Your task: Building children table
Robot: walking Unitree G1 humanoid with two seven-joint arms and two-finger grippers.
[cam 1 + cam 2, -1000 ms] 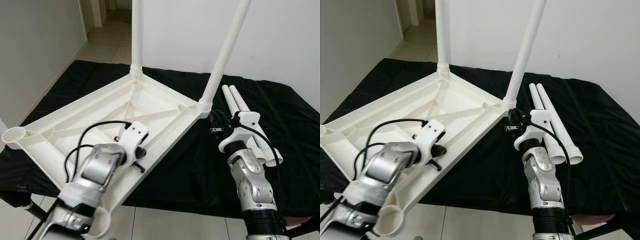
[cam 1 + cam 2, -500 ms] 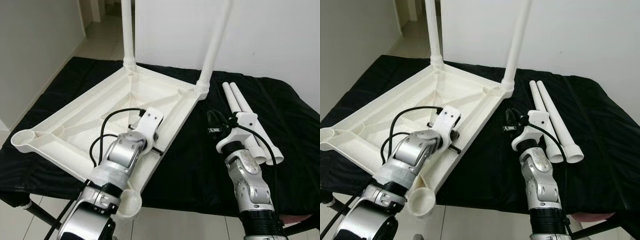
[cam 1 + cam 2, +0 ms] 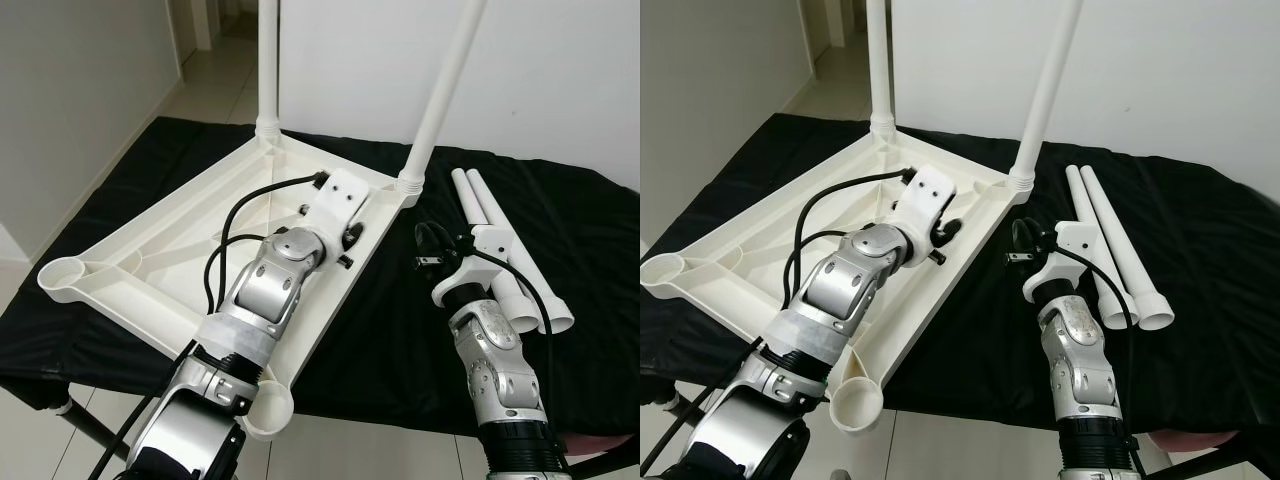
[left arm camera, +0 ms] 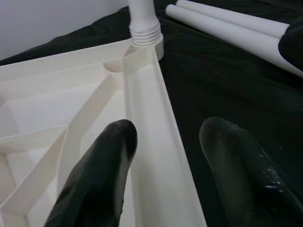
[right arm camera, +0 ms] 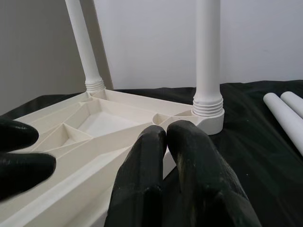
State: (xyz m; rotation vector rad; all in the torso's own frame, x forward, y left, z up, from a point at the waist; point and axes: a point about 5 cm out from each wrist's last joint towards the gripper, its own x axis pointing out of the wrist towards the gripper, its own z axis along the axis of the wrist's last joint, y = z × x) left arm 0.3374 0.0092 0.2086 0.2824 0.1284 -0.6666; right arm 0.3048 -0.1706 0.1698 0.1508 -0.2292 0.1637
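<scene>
Left gripper (image 4: 165,142) fingers spread wide astride ribbed white plastic tabletop's (image 3: 200,230) rim. Right gripper (image 5: 165,137) fingers pressed together beside that rim. Two smooth round legs (image 3: 1045,90) stand screwed in; two spare legs (image 3: 1110,240) lie beside it on black cloth (image 3: 590,230).

The upturned tabletop (image 3: 190,235) and its legs (image 3: 447,90) look like smooth, matt white plastic, the covering (image 3: 590,235) beneath is matt black cloth, the arms (image 3: 845,285) are brushed silver metal, and the gripper fingers (image 4: 232,156) are slightly glossy black.
</scene>
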